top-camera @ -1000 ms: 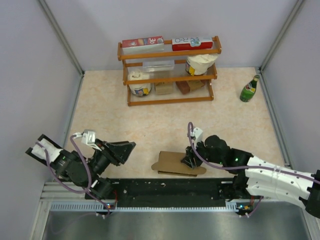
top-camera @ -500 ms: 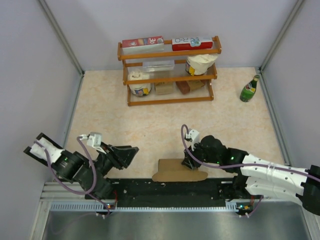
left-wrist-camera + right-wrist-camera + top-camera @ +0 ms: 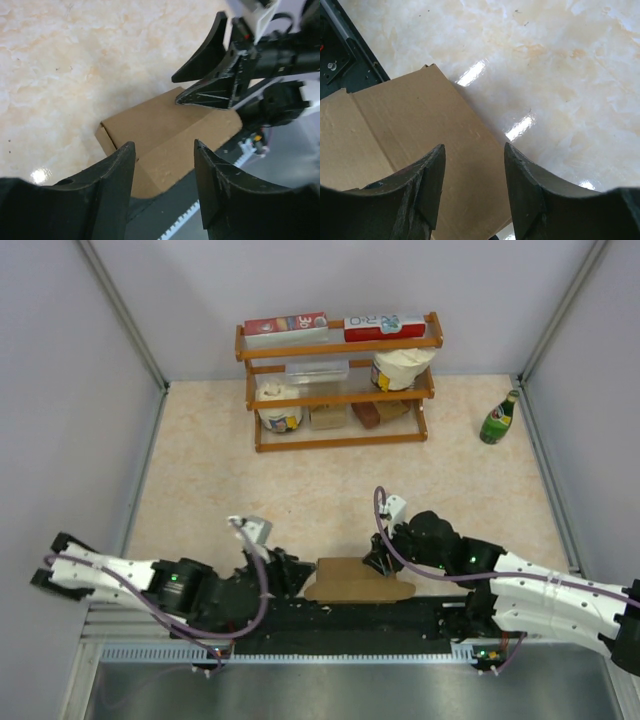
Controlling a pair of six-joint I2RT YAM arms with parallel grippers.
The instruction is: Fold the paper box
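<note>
The paper box [image 3: 355, 582] is a flat brown cardboard piece lying at the table's near edge, partly over the black rail. In the left wrist view the paper box [image 3: 170, 132] shows a crease and a folded side. My left gripper [image 3: 290, 575] is open just left of it, and the box's near corner shows through the gap between its fingers [image 3: 164, 150]. My right gripper [image 3: 378, 562] is open above the box's far right part. In the right wrist view the paper box [image 3: 405, 125] lies under my right gripper [image 3: 474, 150], its far edge running under the gap.
A wooden shelf [image 3: 340, 380] at the back holds red-and-white cartons, tubs and small items. A green bottle [image 3: 499, 418] stands at the back right. The black rail [image 3: 330, 615] runs along the near edge. Walls close in on both sides.
My left arm has swung right from the table's left side until its gripper is at the box's left end. The box lies flatter and has shifted slightly. The right gripper barely moved.
</note>
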